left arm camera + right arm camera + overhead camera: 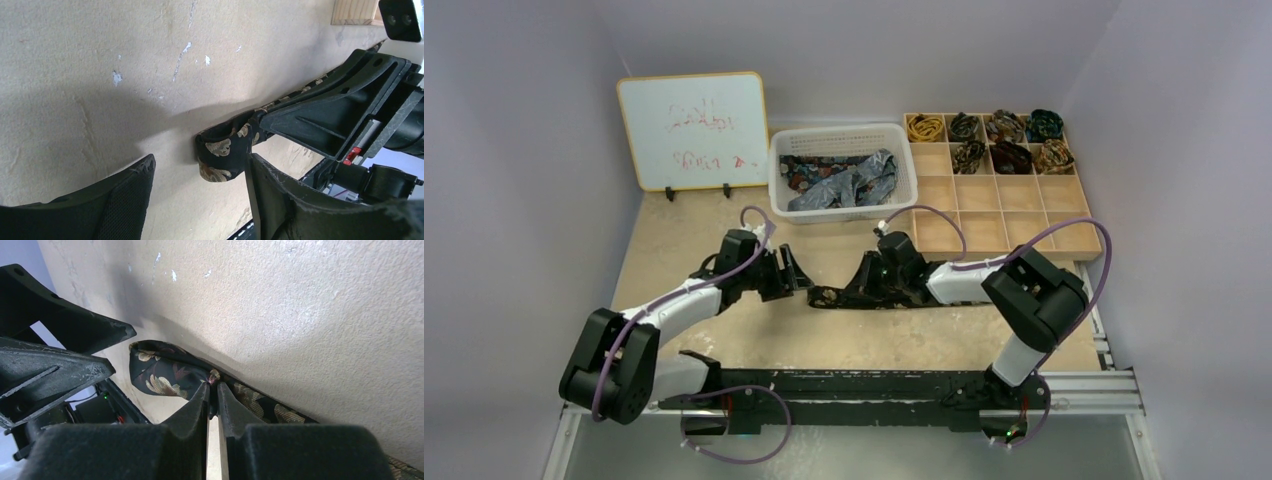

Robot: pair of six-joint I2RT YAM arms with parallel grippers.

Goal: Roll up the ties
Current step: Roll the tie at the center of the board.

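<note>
A dark tie (894, 298) with gold-brown motifs lies flat across the middle of the table, its left end folded over into a small loop (225, 155). My right gripper (213, 387) is shut on the tie's fabric just behind that loop (162, 374); in the top view this gripper (865, 284) sits low over the tie. My left gripper (200, 161) stands open, facing the loop, its right finger (280, 200) close beside it and nothing between the fingers. From above, the left gripper (786, 272) is just left of the tie's end.
A white basket (894, 135) with several loose ties (844, 180) stands at the back. To its right is a wooden compartment tray (1014, 220) with several rolled ties (1009, 155) in its far rows. A small whiteboard (692, 130) stands at the back left.
</note>
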